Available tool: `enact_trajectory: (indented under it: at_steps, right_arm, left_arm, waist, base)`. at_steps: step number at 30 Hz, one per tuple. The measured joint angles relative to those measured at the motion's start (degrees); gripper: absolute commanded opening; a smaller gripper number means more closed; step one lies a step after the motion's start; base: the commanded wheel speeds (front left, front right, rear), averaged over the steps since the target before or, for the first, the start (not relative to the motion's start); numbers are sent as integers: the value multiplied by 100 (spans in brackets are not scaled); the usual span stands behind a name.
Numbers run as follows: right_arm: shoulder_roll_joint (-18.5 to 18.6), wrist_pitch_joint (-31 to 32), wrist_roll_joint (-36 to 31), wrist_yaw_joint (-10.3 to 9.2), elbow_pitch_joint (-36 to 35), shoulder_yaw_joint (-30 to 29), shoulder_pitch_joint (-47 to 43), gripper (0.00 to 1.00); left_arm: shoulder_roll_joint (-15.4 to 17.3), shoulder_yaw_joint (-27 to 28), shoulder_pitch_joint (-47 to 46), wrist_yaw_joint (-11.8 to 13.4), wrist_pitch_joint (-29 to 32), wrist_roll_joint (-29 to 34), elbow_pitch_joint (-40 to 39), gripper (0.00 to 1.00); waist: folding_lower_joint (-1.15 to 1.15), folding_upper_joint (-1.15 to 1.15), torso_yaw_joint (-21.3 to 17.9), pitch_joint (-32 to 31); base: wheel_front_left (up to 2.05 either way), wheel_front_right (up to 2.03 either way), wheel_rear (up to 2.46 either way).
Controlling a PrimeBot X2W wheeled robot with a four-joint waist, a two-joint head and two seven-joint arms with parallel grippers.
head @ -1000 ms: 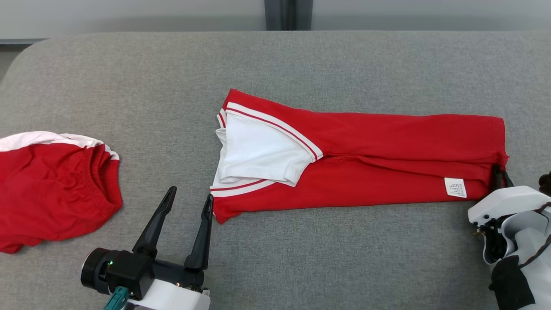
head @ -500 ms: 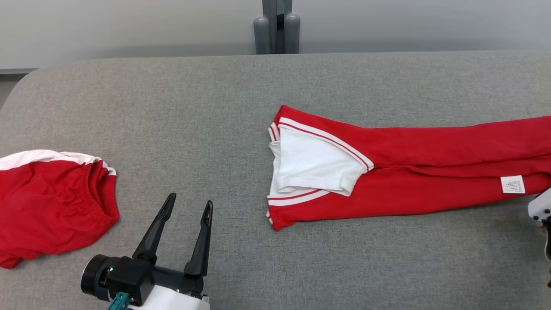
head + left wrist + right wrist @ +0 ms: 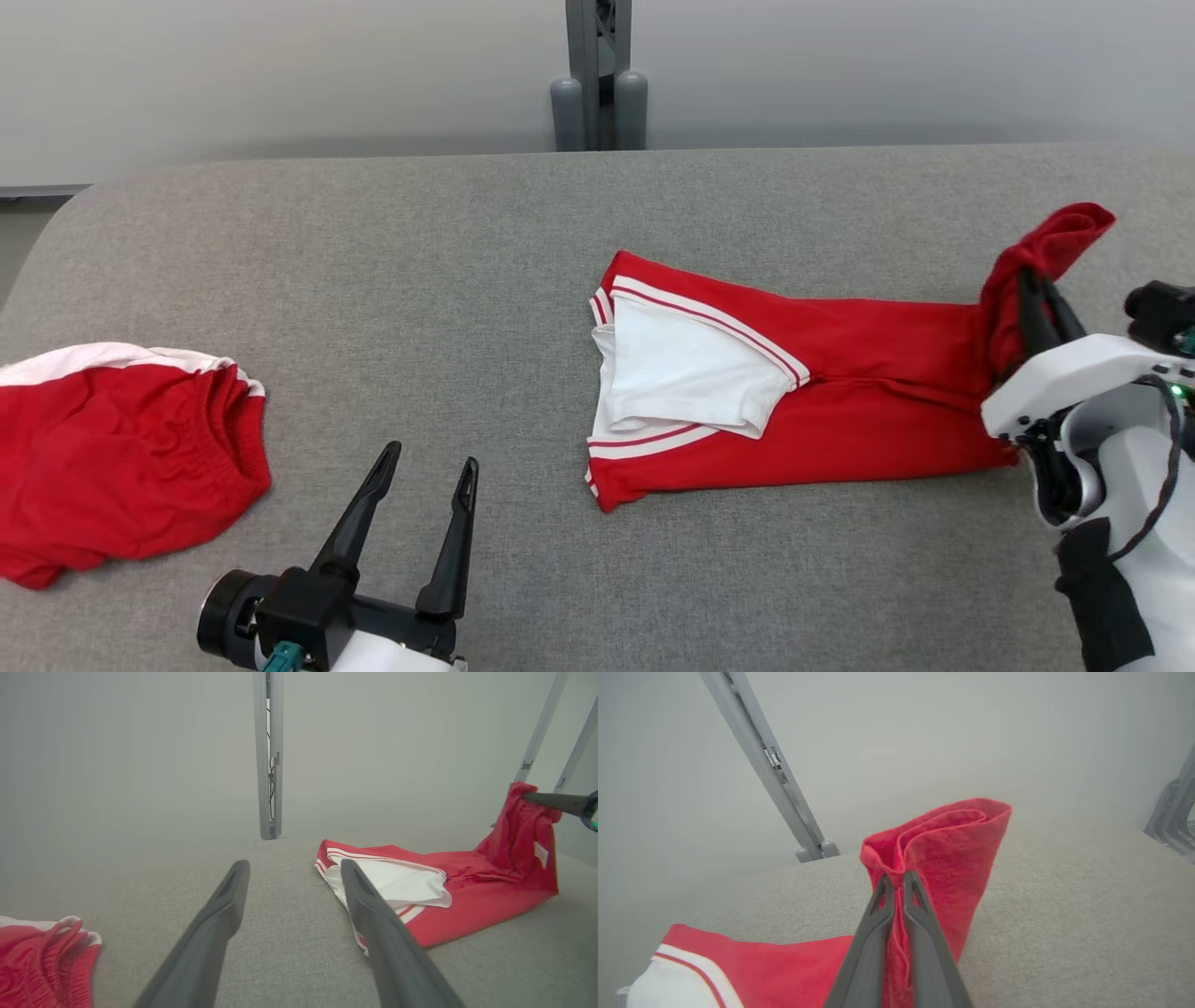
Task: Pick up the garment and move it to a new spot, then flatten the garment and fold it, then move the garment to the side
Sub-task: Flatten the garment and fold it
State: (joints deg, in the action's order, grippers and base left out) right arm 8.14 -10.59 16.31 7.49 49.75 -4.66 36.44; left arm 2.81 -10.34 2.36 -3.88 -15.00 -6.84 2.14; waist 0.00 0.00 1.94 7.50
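head view: the grey table (image 3: 373,280) carries the garment (image 3: 840,420), a red shirt with a white sleeve (image 3: 681,373). it lies nearer than the grey post (image 3: 597,75) and runs from directly in front of it out to the right. its end farthest right of the post is lifted off the table and pinched by the right gripper (image 3: 1036,280), fingers drawn narrow on the fabric. the left gripper (image 3: 430,455) sits well in front of the post and a little to its left, fingers spread wide, holding nothing, clear of the garment. a second red piece (image 3: 121,467) with a white band lies far left of the post. left wrist view: the left gripper (image 3: 294,864) points toward the post (image 3: 268,756), fingers wide apart and empty. the garment (image 3: 467,896) lies right of the post, sleeve end flat, far end hanging raised from a dark finger of the right gripper (image 3: 551,800), with a white label (image 3: 541,854) showing on the hanging part. the second red piece (image 3: 42,961) lies low to the left of the post. right wrist view: the right gripper (image 3: 898,876) is closed on a bunched fold of the garment (image 3: 952,858), which stands up right of the post (image 3: 761,756). the rest of the shirt trails down to the table (image 3: 1064,905) below the post.
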Motion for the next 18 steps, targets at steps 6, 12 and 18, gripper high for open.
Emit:
enact_trajectory:
  at_steps: [6,12,18]
  right_arm:
    - [-144,637,567,1,-967,878,-258,0]
    - [-324,967,683,1,-1300,1214,-336,0]
    - [-478,1149,633,1,-1311,1511,-342,0]
  left_arm:
    - [1,-114,6,67,1,-81,118,100]
    - [0,-249,-37,98,0,-152,176,100]
    - [-1,-348,-105,118,0,-190,243,100]
  waist:
    - [0,0,205,-82]
    - [0,0,464,-105]
    - [0,0,755,-57]
  base:
    - [0,0,0]
    - [0,0,0]
    - [0,0,0]
